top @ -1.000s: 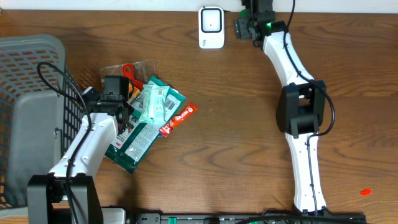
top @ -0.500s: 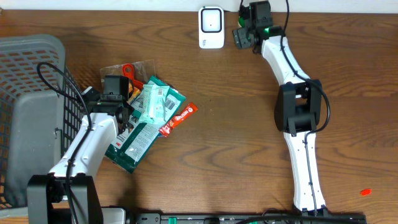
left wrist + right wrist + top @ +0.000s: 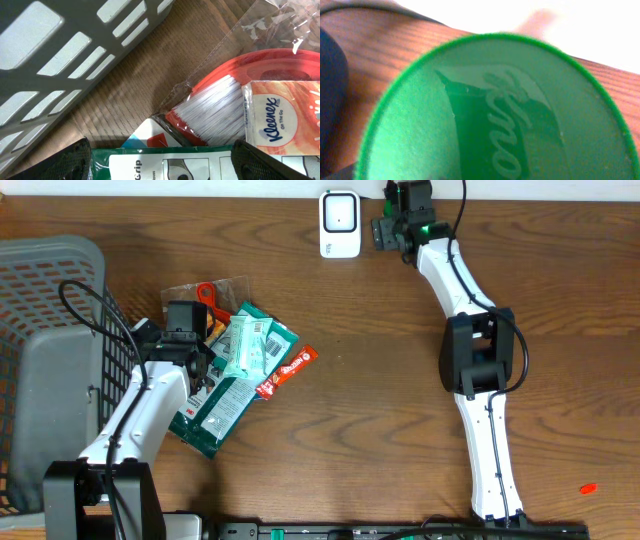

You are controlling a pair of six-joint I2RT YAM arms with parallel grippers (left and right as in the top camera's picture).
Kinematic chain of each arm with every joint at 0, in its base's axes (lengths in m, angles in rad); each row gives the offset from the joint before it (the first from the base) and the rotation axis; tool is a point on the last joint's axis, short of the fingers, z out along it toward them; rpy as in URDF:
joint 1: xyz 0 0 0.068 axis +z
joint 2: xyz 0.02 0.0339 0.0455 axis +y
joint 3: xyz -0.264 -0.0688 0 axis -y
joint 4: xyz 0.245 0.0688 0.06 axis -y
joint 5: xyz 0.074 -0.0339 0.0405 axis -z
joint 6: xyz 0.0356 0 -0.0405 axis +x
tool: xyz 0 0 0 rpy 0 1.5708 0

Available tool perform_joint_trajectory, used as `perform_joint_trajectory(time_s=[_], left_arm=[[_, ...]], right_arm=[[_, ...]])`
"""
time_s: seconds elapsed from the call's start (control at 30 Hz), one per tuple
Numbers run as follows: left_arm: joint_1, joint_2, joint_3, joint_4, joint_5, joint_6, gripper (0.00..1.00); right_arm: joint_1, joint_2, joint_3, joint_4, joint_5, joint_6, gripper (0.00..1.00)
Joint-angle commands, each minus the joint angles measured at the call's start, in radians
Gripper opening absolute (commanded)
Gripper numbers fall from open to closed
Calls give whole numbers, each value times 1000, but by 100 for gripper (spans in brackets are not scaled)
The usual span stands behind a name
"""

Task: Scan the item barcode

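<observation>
Grey basket fills the left of the overhead frame. The left gripper hovers wide open and empty over the packet pile just right of it, no worries there. The trouble spot is top centre: the right gripper sits just beside the white scanner, with a green round item filling its wrist view. Its jaws are spread wide, but I can't tell if they're actually clamping it. A loose hold drops it, and with no barcode showing, the scan could miss
</observation>
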Motion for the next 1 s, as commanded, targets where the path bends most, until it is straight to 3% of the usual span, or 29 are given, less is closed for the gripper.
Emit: perform_joint_trajectory(time_s=[0.0, 0.13, 0.43, 0.8, 0.97], left_arm=[[6, 8, -7, 2, -11, -19, 89], [6, 8, -7, 2, -11, -19, 89], [6, 8, -7, 2, -14, -19, 89], [6, 8, -7, 2, -14, -19, 89], [6, 8, -7, 5, -14, -19, 89]], right_arm=[[29, 5, 7, 11, 2, 51, 79], [35, 5, 7, 6, -58, -56, 70], [25, 5, 7, -54, -54, -126, 48], [-12, 5, 7, -187, 82, -415, 42], [-29, 5, 7, -227, 159, -449, 48]])
